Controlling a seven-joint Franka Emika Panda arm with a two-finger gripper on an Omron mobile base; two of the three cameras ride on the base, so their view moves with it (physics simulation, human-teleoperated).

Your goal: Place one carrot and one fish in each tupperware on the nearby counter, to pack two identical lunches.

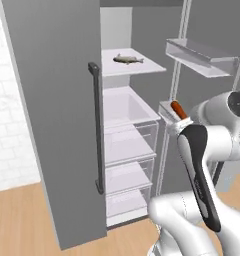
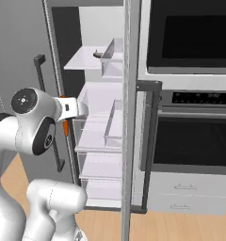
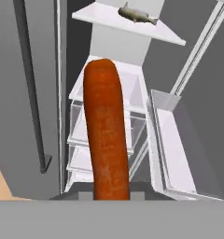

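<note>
Carrot [image 3: 105,135] first: we have it clenched in the gripper [image 1: 182,121], the jaws closed on its lower end, and in the hand view it rises straight away from the fingers, long and slightly tapered to a rounded tip. In the left base view only a short orange stub shows above the hand, just in front of the fridge [image 1: 57,125] and beside the low door bin [image 1: 168,111].

We judge the step in hand to be carrying this carrot out of the open fridge towards a tupperware. To do it well we would draw the hand back along the line of the opening, keeping clear of the door bin on one side and the dark vertical handle [image 1: 96,127] on the other. Because we hold the carrot near one end, the long free part could swing or lever in the jaws, so we would move smoothly and avoid brushing the tip on the drawers [image 1: 129,132].

The carrot looks firm, its orange skin faintly mottled and matt. The fish [image 1: 128,59] lies on the white top shelf [image 1: 134,66] of the fridge, above the drawers and well apart from the gripper; it is small, grey-brown and slim, with a tail fin, and will probably be a flatter, slippier grasp. The shelf is a smooth thin slab; the drawers below are clear, glossy boxes. The fridge doors are plain flat grey.
</note>
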